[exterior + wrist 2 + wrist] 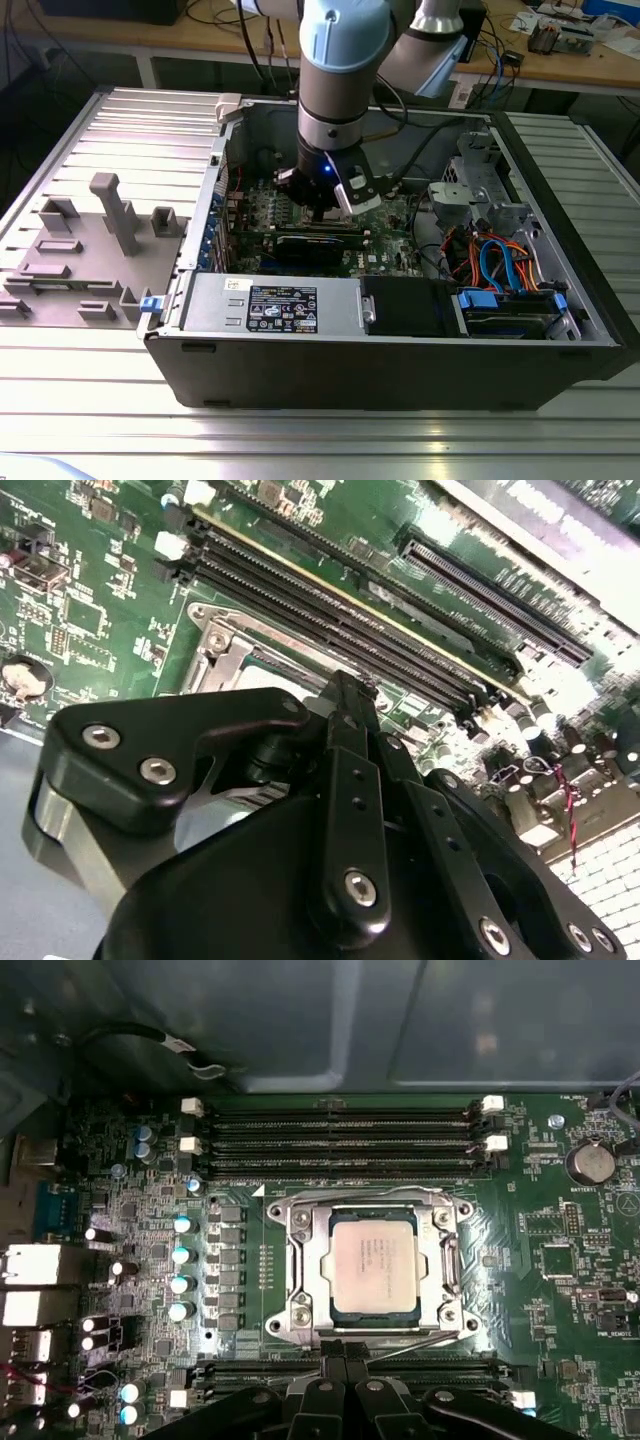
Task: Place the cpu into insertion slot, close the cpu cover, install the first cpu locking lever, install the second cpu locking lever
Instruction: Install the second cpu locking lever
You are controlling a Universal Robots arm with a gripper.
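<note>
- Silver-grey metal marks the top of the cpu (372, 1257), which is seen lying flat inside the slot (299, 1222) on the green motherboard (560, 1260) in the first wrist view.
- A thin silver cover (432, 1260) is laid down around the cpu, its square window framing the chip's top.
- Thin wire levers are seen along the socket's edges; one lever (452, 1262) runs beside the cover, and whether it is latched cannot be told.
- Long black memory slots (340, 1130) are set on one side of the socket and more of them on the opposite side, just beside it.
- The gripper (342, 1352) is held low over the board, its black fingertips drawn together at the socket's edge with nothing seen between them.
- In the second wrist view the gripper (345, 695) is seen from behind, its linkage folded to a narrow tip over the socket frame (215, 645), next to the memory slots (330, 600).
- In the exterior view the arm (335, 70) is reached down into the open computer case (380, 360), with the gripper (322, 212) just above the motherboard (265, 205).
- A black graphics card (315, 245) lies near the gripper, on the side towards the camera.
- The case is set on a ribbed metal table (300, 440); grey fixture blocks (115, 210) stand at the exterior view's left.
</note>
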